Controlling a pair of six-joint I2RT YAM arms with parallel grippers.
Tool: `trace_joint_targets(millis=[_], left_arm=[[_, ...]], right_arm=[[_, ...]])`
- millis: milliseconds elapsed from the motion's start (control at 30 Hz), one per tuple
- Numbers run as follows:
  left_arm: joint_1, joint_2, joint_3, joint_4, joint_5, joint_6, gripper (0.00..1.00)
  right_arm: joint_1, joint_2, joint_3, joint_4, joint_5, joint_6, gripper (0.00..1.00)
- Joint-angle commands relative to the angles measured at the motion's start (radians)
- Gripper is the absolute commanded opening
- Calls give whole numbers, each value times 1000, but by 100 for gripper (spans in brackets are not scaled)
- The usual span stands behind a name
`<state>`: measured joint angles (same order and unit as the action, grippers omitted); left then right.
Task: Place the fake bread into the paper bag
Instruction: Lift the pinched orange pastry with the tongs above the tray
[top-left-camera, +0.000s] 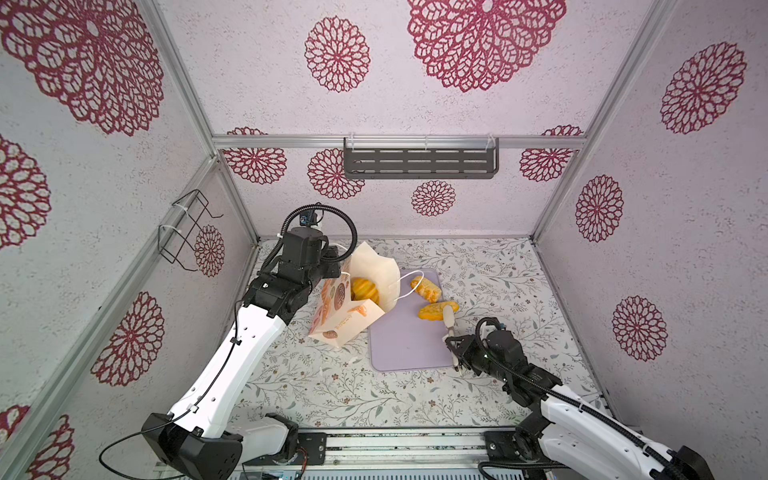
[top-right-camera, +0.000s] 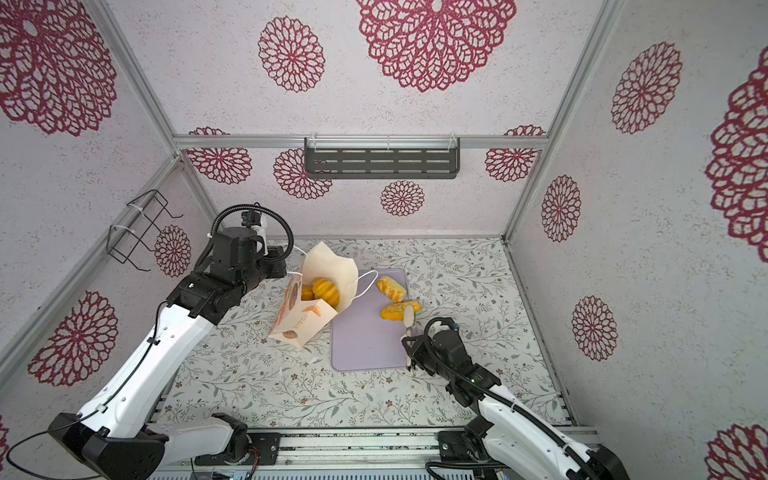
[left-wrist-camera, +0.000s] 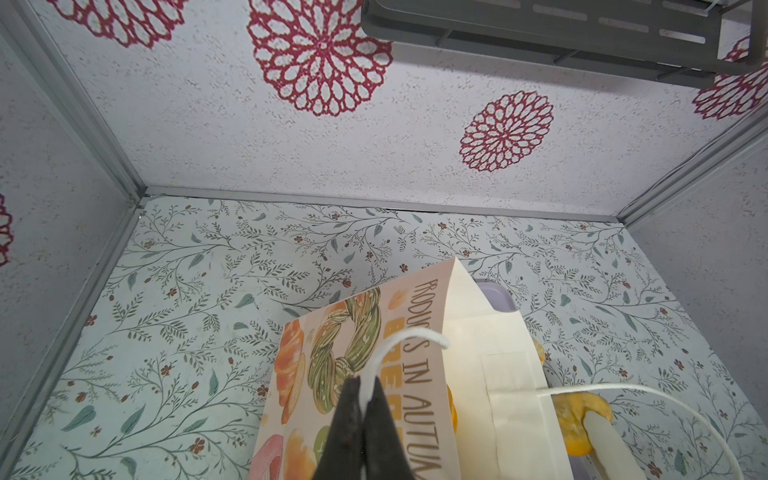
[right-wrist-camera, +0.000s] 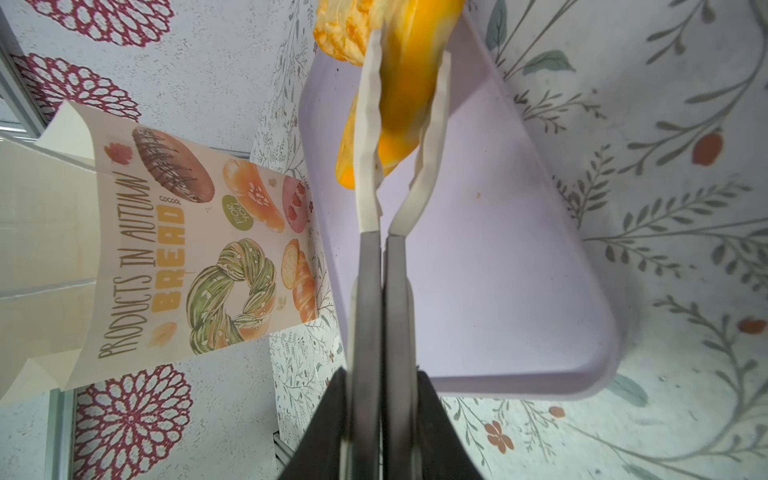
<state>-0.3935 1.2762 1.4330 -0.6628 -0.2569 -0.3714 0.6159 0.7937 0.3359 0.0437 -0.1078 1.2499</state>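
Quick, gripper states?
Left gripper: shut on the cord handle of the paper bag.
Right gripper: shut on tongs, which clamp an orange bread piece.

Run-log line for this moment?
left hand shut on cord handle | right hand shut on tongs | tongs clamp loaf | paper bag holds bread

hidden: bagged bread (top-left-camera: 365, 289), partly, by paper bag (top-left-camera: 345, 322) | cropped: held loaf (right-wrist-camera: 407, 83)
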Motion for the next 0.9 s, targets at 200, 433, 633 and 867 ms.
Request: trace_joint_targets(millis=[200, 433, 633, 867], left_arm=[[8, -17, -4, 19, -5, -1, 0], [8, -19, -3, 19, -5, -1, 0], [8, -20, -3, 19, -7, 0, 0], [8, -21, -5, 19, -7, 1, 0]], right_arm=[[-4, -91, 20, 28, 40, -9, 0], [-4, -97, 33, 63, 39, -29, 0], [-4, -78, 108, 49, 45, -64, 0], [-4, -28, 222, 35, 31, -125, 0]])
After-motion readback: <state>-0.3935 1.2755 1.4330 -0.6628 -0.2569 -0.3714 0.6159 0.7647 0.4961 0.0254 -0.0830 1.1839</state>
